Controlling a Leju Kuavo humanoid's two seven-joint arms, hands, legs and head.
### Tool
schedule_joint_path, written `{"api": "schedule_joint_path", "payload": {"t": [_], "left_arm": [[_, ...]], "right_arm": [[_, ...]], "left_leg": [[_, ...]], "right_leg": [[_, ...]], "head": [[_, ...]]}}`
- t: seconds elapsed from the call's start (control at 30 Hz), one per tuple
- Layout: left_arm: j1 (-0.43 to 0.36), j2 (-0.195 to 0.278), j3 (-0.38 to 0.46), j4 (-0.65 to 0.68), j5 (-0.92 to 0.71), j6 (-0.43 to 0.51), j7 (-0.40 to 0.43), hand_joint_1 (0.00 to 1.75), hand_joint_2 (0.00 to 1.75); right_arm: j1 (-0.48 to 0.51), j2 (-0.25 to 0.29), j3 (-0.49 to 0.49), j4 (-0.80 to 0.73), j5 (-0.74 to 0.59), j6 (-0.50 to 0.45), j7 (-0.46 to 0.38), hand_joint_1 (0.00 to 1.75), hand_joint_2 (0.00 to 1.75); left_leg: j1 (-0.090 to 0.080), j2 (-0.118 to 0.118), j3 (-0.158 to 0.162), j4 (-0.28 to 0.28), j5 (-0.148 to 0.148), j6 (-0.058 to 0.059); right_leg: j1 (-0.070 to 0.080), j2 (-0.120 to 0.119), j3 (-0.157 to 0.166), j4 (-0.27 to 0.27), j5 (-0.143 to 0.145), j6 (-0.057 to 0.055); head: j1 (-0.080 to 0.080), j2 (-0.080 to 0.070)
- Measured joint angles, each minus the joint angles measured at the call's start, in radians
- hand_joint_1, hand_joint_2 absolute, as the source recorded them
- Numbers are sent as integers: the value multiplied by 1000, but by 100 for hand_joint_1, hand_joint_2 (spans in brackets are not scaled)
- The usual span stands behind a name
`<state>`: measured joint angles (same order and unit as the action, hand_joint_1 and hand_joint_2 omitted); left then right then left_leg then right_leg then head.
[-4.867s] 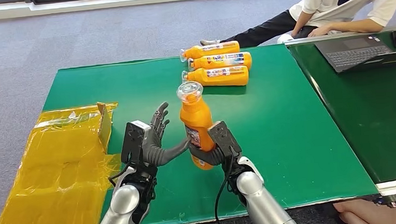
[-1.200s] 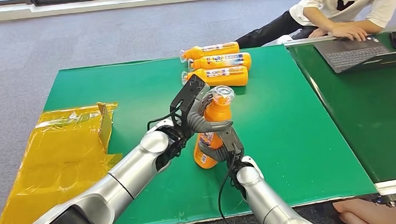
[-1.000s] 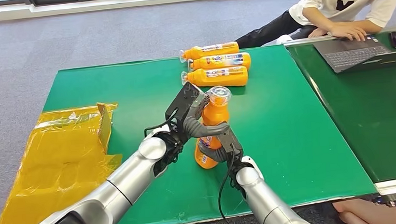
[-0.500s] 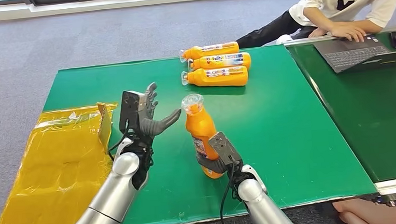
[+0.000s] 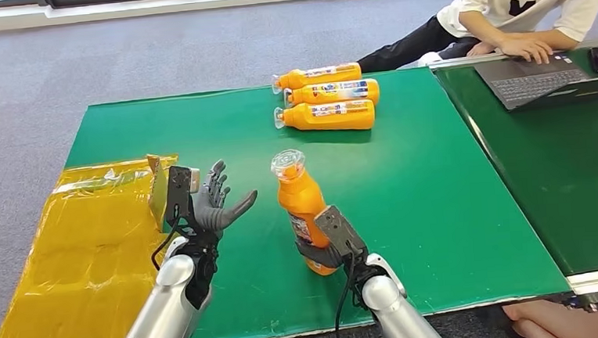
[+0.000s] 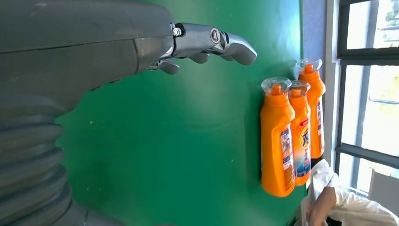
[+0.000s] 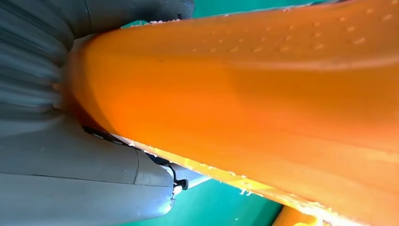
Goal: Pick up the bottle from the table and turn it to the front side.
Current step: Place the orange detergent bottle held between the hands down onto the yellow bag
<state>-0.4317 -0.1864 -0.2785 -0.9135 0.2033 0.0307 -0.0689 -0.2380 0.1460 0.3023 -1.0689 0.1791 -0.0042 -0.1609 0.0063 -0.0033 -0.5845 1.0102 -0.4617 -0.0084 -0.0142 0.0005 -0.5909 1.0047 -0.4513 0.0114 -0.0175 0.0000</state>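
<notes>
Just above the green counter (image 5: pixel 439 207), toward my near edge, I have the bottle (image 5: pixel 302 208) upright, my right hand (image 5: pixel 328 242) wrapped around its lower body. Just left of the bottle, my left hand (image 5: pixel 208 206) hangs empty, fingers spread.

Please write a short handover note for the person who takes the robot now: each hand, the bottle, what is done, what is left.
Right hand: grips the lower body of the upright orange plastic bottle with the clear cap.
Left hand: open, fingers spread, apart from the bottle, above the green table.
Three more orange bottles lie side by side at the far edge.
Done: bottle picked up.
Left: confirm the label faces front; it cannot be judged here.
</notes>
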Motion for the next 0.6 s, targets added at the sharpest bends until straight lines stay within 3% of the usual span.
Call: {"api": "schedule_joint_path", "payload": {"t": [0.6], "left_arm": [[11, -15, 0, -34, -11, -22, 18, 0, 175]], "right_arm": [[0, -8, 8, 0, -4, -1, 0, 175, 175]], "left_leg": [[0, 0, 0, 0, 0, 0]], "right_leg": [[0, 0, 0, 0, 0, 0]], "head": [[0, 0]]}}
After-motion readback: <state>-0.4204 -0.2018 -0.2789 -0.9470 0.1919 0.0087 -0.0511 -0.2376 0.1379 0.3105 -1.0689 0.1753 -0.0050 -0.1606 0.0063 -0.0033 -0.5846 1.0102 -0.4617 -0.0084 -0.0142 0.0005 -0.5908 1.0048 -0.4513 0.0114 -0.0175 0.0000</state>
